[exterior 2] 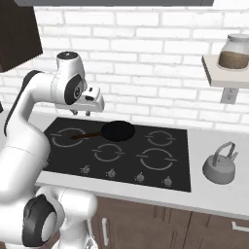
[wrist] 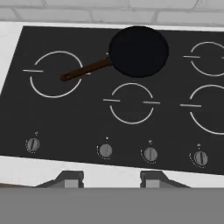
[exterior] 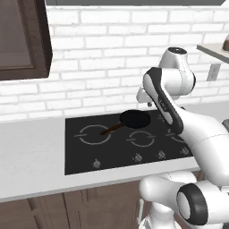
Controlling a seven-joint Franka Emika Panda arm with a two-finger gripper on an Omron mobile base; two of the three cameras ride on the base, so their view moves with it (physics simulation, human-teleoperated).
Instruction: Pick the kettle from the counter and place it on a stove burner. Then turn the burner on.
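Right base view shows the kettle [exterior 2: 220, 166] standing on the surface [exterior 2: 214, 194] right of the stove [exterior 2: 121, 151], well apart from my tool [exterior 2: 82, 113], which hangs partly open and empty higher up in front of the frying pan [exterior 2: 118, 131]. I should swing right, come down over the kettle's arched handle, and spare the jar [exterior 2: 235, 51] on the shelf.
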